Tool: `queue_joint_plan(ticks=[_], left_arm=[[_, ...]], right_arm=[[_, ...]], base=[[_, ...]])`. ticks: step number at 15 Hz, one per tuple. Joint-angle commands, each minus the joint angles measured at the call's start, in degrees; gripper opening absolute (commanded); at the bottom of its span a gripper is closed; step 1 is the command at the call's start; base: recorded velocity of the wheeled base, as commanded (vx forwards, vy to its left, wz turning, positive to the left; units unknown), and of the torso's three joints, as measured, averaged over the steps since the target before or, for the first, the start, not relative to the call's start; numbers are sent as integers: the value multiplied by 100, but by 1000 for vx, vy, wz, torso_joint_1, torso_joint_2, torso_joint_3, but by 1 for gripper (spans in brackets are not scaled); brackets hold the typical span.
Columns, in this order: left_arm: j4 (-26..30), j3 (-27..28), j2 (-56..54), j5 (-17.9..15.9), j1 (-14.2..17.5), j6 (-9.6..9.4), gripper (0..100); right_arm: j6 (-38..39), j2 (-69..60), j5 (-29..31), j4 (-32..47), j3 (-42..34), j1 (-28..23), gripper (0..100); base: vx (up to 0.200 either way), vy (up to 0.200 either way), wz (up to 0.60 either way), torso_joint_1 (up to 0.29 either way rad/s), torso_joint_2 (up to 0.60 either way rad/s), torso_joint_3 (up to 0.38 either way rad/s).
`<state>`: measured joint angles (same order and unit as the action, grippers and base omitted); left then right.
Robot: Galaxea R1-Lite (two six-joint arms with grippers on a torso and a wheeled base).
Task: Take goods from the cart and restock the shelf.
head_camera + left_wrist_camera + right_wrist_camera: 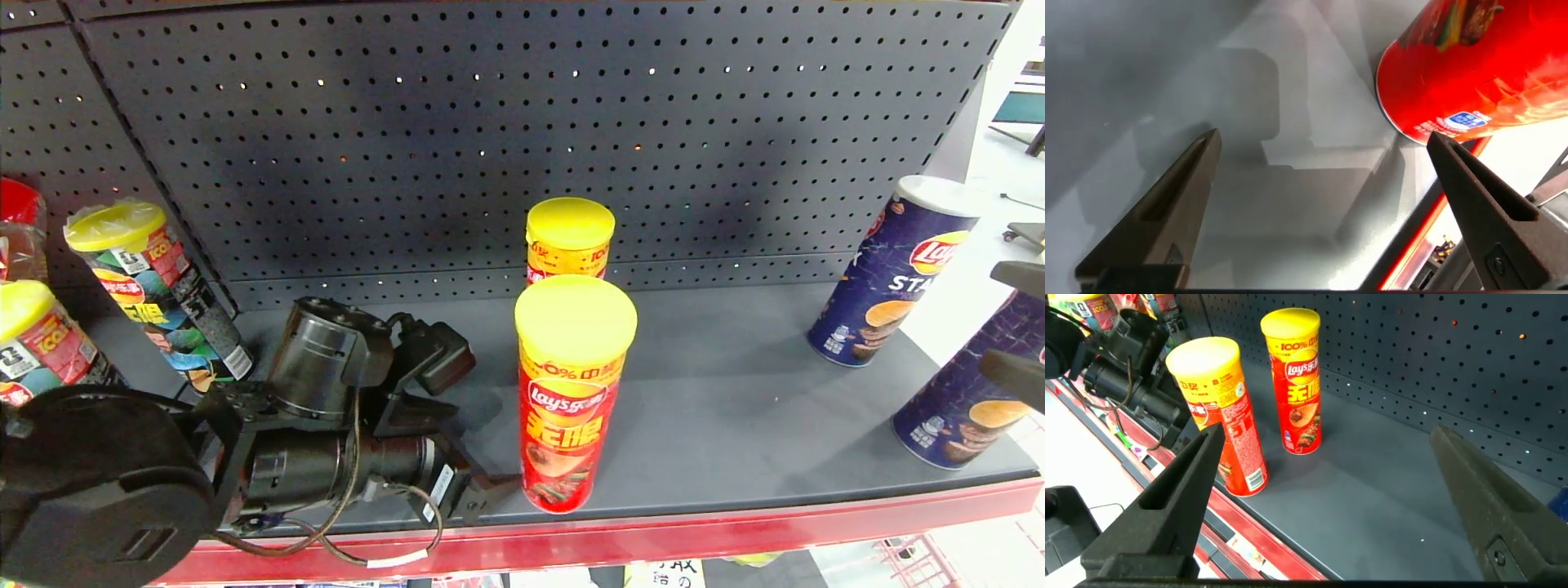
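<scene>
the red can (pixel 571 392) stands upright near the front lip of the shelf (pixel 735 425), straight ahead of a second red can (pixel 569 241), so the pair reads as a tidy facing row. the left gripper (pixel 1323 139) lies low beside its base, jaws spread wide, holding nothing. the right gripper (pixel 1327 433) hangs wide and empty too. the second red can's lower half is hidden behind the front one.

1. Dark-grey perforated metal back panel (pixel 490 122) sits dim; light pinpricks glow through its holes.
2. The far right edge is washed out bright.
3. Soft shadows cross the grey shelf deck (pixel 718 408); head view edges bow.
</scene>
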<state>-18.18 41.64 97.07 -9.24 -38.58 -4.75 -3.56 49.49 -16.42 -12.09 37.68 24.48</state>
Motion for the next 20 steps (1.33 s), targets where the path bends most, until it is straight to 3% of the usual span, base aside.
queue_joint_plan(ticks=[1,4,6,8,10,12,13,14,15,16,17,18,20], left_arm=[[-2,19,75,1,-26,10,100],[-2,-95,-206,107,-9,18,100],[16,-341,-1015,599,114,27,100],[174,-912,-2527,968,483,45,100],[886,-1167,-3819,1188,826,45,100],[2635,-1405,-5796,1583,1257,54,100],[4094,-1334,-7079,1610,1643,62,100],[5114,-1185,-7888,1618,2136,71,100],[5632,-1115,-8248,1618,2470,80,100],[6625,-1018,-8969,1618,3375,317,100],[6924,-1035,-9259,1618,3858,405,100],[7021,-1062,-9373,1627,4096,493,100],[6924,-1220,-9373,1741,4060,932,100]], right_arm=[[-4,16,-1,-4,2,-5,100],[-4,-45,7,5,-244,-5,100],[13,-247,34,-4,-666,-66,100],[4,-924,166,14,-1377,-207,100],[4,-1504,394,199,-1676,-549,100],[145,-2585,649,1403,-1659,-1173,100],[286,-3385,842,2308,-1562,-1551,100],[294,-3921,1009,2932,-1509,-1771,100],[312,-4141,1106,3222,-1501,-1850,100],[338,-4404,1484,3591,-1553,-1929,100],[338,-4396,1791,3582,-1624,-1929,100],[347,-4396,2125,3582,-1773,-1929,100],[725,-4396,2486,3591,-1975,-1929,100]], base=[[0,0,0,0,0,0],[0,0,0,0,0,0],[0,0,0,0,0,0],[0,0,0,0,0,0],[0,0,0,0,0,0],[0,0,0,0,0,0],[0,0,0,0,0,0],[0,0,0,0,0,0],[0,0,0,0,0,0],[0,0,0,0,0,0],[0,0,0,0,0,0],[0,0,0,0,0,0],[0,0,0,0,0,0]])
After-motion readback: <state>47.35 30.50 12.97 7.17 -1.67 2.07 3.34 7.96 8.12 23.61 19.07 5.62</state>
